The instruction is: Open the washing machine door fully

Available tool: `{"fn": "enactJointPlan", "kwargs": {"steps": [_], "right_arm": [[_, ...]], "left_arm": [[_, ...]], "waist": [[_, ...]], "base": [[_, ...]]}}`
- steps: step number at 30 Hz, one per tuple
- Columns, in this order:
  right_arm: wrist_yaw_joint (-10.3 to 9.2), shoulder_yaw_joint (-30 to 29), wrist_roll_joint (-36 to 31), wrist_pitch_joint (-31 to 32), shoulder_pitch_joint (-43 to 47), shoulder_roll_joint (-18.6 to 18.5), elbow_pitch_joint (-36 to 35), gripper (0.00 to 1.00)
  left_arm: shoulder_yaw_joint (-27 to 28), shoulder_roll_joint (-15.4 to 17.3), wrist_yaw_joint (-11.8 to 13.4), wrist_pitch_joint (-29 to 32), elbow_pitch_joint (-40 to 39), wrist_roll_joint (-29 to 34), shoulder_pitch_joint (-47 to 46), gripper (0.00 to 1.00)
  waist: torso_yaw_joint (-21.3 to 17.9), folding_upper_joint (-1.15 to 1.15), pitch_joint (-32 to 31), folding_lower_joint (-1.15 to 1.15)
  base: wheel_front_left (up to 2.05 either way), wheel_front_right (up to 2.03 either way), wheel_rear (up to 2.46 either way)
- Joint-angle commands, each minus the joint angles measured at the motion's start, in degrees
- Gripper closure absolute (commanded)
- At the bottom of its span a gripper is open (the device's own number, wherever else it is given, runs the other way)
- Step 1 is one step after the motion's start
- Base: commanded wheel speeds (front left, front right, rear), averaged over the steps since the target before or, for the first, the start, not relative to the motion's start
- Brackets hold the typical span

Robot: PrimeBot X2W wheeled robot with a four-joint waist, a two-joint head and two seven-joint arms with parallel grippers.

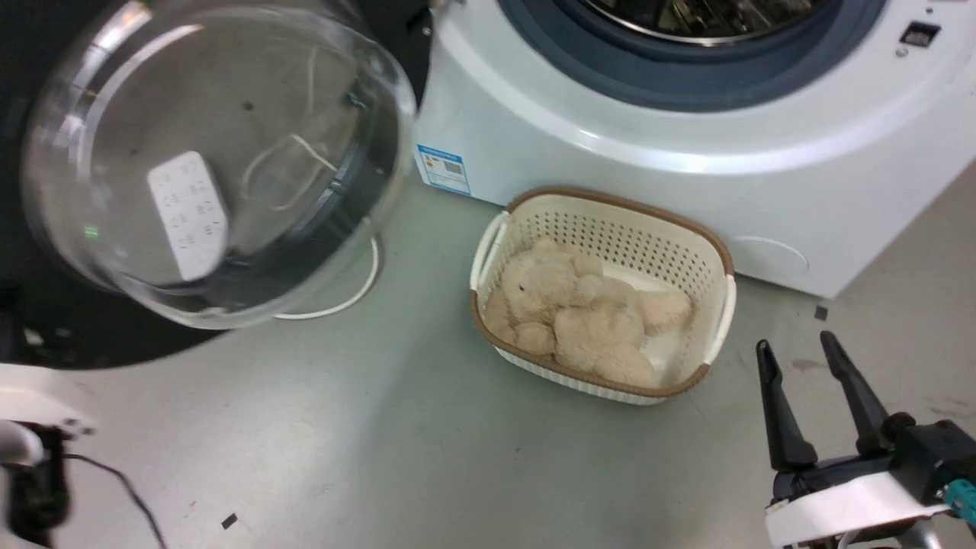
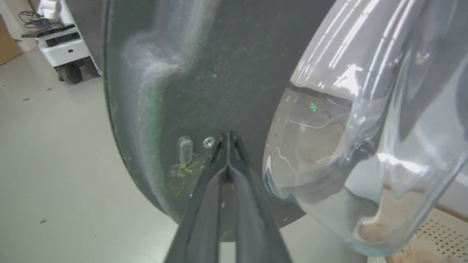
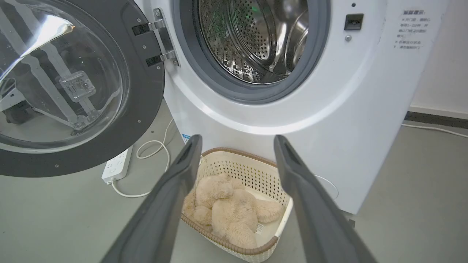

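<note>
As the washing machine door [image 2: 204,73] was pressed by the left gripper [image 2: 228,137], fingers together, sideways slip was risked

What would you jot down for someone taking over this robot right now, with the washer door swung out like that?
Left gripper: shut, empty, tips at the dark inner face of the washing machine door.
Right gripper: open, empty, above the floor near the basket holding a plush bear.
Done: door swung well clear of the washing machine; drum exposed.
Left to do: perhaps a last nudge wider, then withdraw.
</note>
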Motion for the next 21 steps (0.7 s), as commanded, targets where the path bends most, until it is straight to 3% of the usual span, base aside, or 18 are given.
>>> {"fn": "enactJointPlan", "kwargs": {"steps": [1, 6, 13, 21], "right_arm": [[0.03, -0.1, -0.3, 0.1, -1.0, -0.5, -0.4, 0.0], [0.03, -0.4, -0.1, 0.2, -1.4, -0.6, -0.5, 0.0], [0.03, -0.9, 0.1, -0.8, -1.3, -0.1, 0.8, 0.0], [0.03, -1.5, -0.9, -2.6, -0.5, 0.7, 1.9, 0.0]], "left_arm": [[0.5, 0.9, -0.1, -0.3, 1.1, -0.1, -1.0, 1.0], [1.5, 2.9, -1.4, -2.7, 6.5, -0.4, -4.0, 1.0], [-1.2, 2.4, -2.7, -6.9, 6.9, 2.6, -4.5, 1.0], [-5.4, -3.9, -1.8, -8.7, -6.7, 6.3, 1.5, 1.0]], "waist": [[-0.7, 0.0, 0.7, -0.01], [-1.7, 0.0, 0.9, -0.01], [-2.7, 0.0, -1.9, -0.01], [-6.4, 0.0, -8.0, -0.01]], "base": [[0.0, 0.0, 0.0], [0.0, 0.0, 0.0], [0.0, 0.0, 0.0], [0.0, 0.0, 0.0]]}}
